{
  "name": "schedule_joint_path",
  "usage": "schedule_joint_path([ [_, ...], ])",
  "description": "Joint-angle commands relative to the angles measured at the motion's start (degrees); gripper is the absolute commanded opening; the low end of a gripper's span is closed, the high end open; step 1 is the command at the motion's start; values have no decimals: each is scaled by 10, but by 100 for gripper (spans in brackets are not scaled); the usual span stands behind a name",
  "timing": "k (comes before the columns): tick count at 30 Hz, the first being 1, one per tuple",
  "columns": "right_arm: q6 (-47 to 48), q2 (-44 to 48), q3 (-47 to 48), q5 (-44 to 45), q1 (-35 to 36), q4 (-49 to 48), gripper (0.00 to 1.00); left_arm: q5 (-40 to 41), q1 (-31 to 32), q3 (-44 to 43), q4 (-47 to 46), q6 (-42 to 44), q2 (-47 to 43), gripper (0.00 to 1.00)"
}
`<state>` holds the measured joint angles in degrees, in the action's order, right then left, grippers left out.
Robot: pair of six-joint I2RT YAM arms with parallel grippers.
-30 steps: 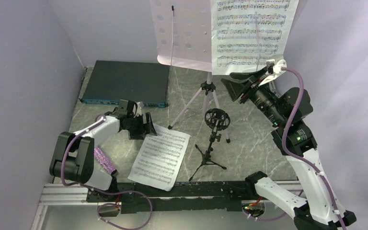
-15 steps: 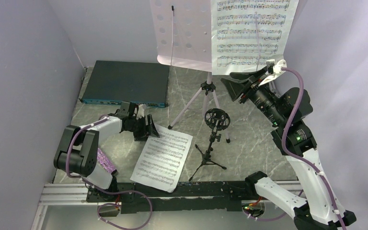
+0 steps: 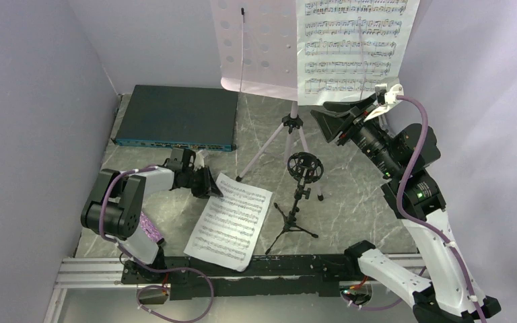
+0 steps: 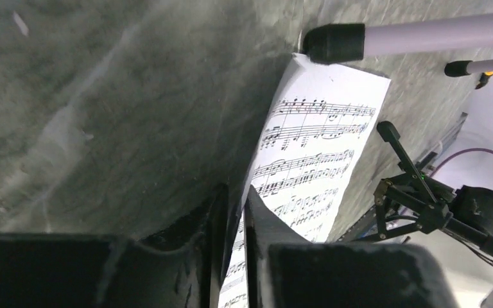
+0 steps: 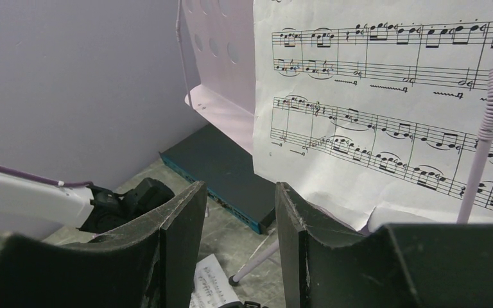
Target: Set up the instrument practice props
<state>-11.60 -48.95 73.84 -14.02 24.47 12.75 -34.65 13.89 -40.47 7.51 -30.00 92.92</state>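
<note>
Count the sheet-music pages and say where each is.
2. The upright page rests on the music stand, at its right side. The flat page lies on the table, its edge pinched in the left gripper. Another could be hidden behind either.

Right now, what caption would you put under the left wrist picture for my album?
Left jaws pinch the edge of a sheet-music page on the marble table, near the music stand's leg.
</note>
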Motion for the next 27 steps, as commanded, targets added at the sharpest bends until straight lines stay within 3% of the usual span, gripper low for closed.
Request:
schedule_joint_path([
  [1,2,7,7,-6,2,-28,48,9,0,24,-27,-1,-38,13],
  [3,0,8,6,-6,2,-28,48,19,0,25,-15,4,-75,3],
  [11,-6,8,-6,-28,2,-43,52,87,0,-10,110,31,-288,3],
  [19,-10,13,-9,-80,3,-60,66,43,0,-82,195,61,-470,3],
  [27,-25,24,-22,-142,2,-103,81,-20,0,-175,240,132,-561,3],
])
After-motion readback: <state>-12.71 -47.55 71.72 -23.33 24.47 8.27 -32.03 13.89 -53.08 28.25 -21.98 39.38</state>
